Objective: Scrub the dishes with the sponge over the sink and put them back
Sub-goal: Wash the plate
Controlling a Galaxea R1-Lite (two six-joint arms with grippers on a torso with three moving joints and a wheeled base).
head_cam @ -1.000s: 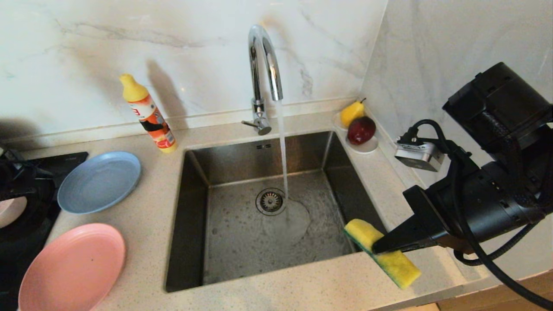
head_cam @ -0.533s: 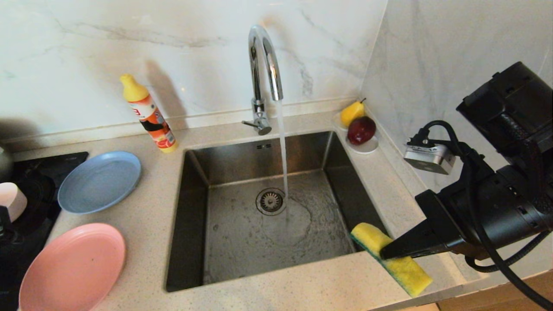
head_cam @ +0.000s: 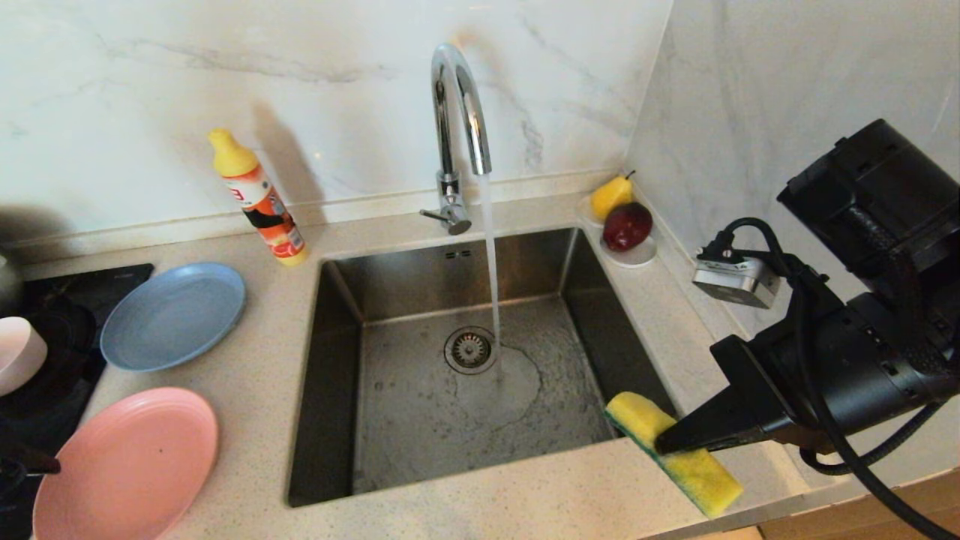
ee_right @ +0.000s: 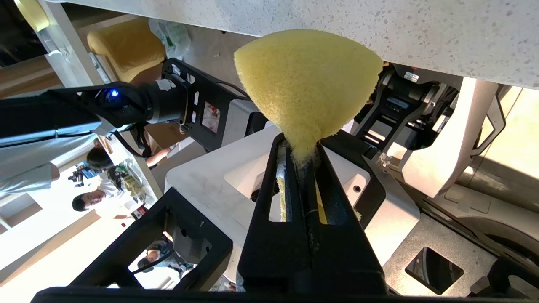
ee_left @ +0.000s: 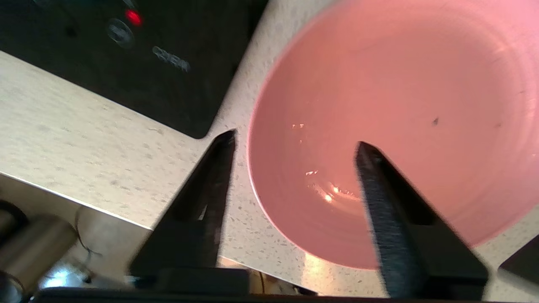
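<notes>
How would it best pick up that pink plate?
By the rim. The pink plate lies flat on the counter, so nothing else sticks up. The open left gripper has one finger outside the near edge, one inside; closing there should pinch the raised lip.

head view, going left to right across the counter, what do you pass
pale pink-white bowl → pink plate → blue-grey plate → orange dish soap bottle → sink with running faucet → saucer with pear and red fruit → sponge pinched in the right tool
</notes>
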